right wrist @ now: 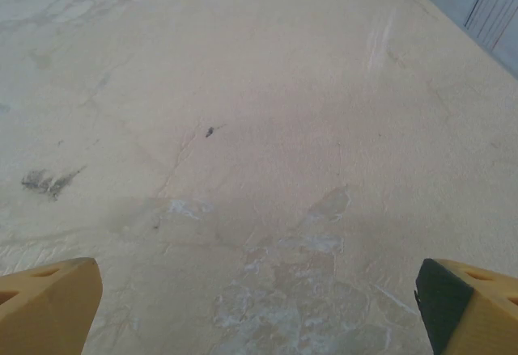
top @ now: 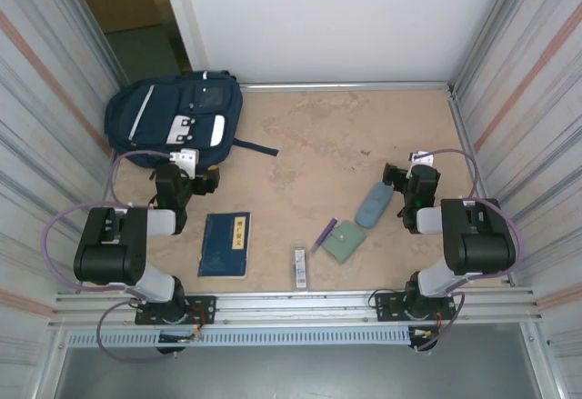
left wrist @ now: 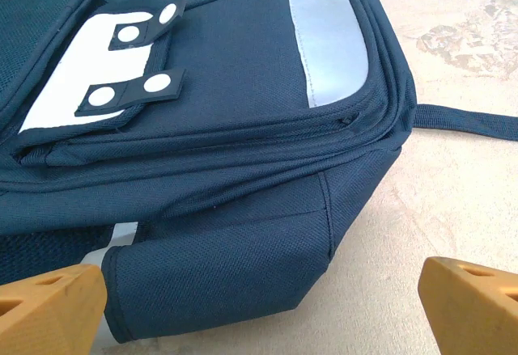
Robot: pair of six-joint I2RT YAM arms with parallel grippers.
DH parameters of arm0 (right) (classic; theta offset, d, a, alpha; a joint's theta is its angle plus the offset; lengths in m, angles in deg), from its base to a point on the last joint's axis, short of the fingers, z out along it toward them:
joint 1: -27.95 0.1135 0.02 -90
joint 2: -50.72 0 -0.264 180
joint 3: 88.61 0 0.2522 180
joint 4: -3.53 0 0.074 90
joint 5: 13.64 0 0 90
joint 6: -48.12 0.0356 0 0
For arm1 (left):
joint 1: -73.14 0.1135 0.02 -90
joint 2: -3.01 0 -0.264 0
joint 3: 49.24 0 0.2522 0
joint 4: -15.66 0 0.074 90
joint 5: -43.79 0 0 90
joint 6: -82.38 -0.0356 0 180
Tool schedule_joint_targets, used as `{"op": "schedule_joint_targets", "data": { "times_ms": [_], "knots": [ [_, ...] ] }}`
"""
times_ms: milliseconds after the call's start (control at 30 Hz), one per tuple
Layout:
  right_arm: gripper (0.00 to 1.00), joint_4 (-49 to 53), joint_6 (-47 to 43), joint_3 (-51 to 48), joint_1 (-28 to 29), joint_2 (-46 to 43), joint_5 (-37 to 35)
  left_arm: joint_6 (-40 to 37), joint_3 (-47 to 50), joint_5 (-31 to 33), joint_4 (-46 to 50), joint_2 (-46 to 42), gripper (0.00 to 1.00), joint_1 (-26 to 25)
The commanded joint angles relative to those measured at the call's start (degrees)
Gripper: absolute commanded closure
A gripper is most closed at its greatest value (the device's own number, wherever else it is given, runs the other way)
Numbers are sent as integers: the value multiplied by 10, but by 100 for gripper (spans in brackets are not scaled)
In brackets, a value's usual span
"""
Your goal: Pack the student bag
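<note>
The student bag, a navy-blue backpack with white patches, lies flat at the back left of the table. My left gripper hovers at its near edge. In the left wrist view the bag is close up, and its lower corner and side pocket lie ahead of the left gripper, whose orange fingers stand wide apart and open, holding nothing. My right gripper is at mid right, just behind a pouch. It is open over the bare tabletop in the right wrist view, right gripper empty.
A flat dark-blue book lies near the front left. A grey-blue pouch, a green wallet, a purple pen and a small white strip lie at front centre-right. Metal walls close in both sides.
</note>
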Motion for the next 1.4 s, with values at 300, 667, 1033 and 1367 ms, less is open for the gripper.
{"op": "schedule_joint_targets", "data": {
  "times_ms": [300, 667, 1033, 1367],
  "knots": [
    [1, -4, 4, 11, -5, -5, 3, -2, -5, 0, -3, 1, 1, 6],
    [1, -1, 7, 10, -13, -6, 20, -1, -5, -7, -2, 1, 1, 8],
    [1, 56, 1, 36, -19, -24, 54, 2, -5, -16, -3, 1, 1, 14],
    [1, 259, 25, 81, 12, -165, 21, -17, -42, 76, 113, -72, 1, -31]
  ]
}}
